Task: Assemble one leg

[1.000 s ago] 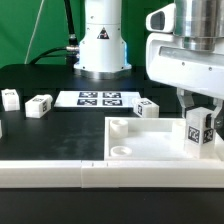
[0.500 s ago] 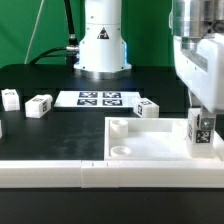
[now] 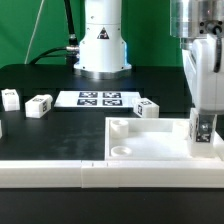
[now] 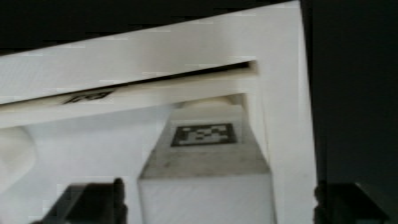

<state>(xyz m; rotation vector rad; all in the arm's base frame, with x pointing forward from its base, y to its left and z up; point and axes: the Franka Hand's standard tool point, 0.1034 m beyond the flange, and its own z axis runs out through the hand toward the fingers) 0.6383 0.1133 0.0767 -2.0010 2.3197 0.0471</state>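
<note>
My gripper [image 3: 204, 122] is at the exterior view's right, open around a small white leg [image 3: 203, 141] with a marker tag. The leg stands upright at the right corner of the large white panel [image 3: 150, 146]. In the wrist view the leg [image 4: 208, 140] stands between my two dark fingers [image 4: 93, 205], set in the panel's corner [image 4: 107, 70]. Whether the leg's foot sits in a socket is hidden.
Four more legs lie on the black table, three at the left [image 3: 10, 98] [image 3: 39, 105] and one behind the panel [image 3: 148, 108]. The marker board [image 3: 100, 98] lies before the robot base [image 3: 103, 45]. A long white bar [image 3: 45, 173] runs along the front.
My gripper has turned about its upright axis, and the leg turned with it at the panel's corner.
</note>
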